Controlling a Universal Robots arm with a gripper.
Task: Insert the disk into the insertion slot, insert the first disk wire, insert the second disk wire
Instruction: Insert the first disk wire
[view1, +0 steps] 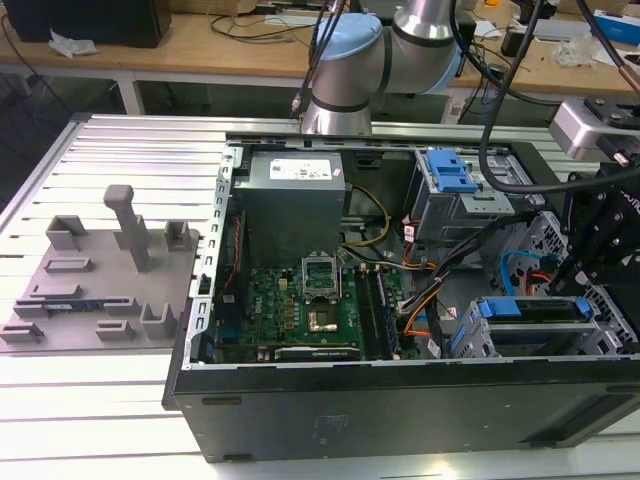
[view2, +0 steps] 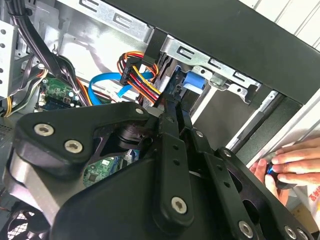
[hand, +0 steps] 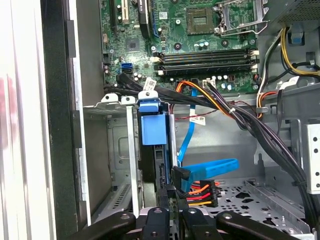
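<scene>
The disk (hand: 152, 131), in its blue caddy, sits edge-on inside the insertion slot (hand: 117, 150), the grey cage in a corner of the open computer case (view1: 400, 410); that part of the task looks done. Just beside the disk's rear edge the second disk wire (hand: 212, 167) ends in a dark plug. The plug of the first disk wire (hand: 200, 190) lies right against that one.

The gripper (hand: 174, 220) is nearest to these two plugs. Its jaws are nearly closed; I cannot tell whether they are holding one of them.

I judge the work to be at the wires. To go well, a plug should meet the disk's connector squarely and be pushed along the disk's plane. It should also stay free of the black cable harness (hand: 260, 130) that crosses close by from the motherboard (hand: 200, 30).

The plugs hide the connector itself, so I cannot say whether either one is seated. In the second wrist view a person's hands hold a small dark device beyond the case's outer edge, cut off by the frame.
</scene>
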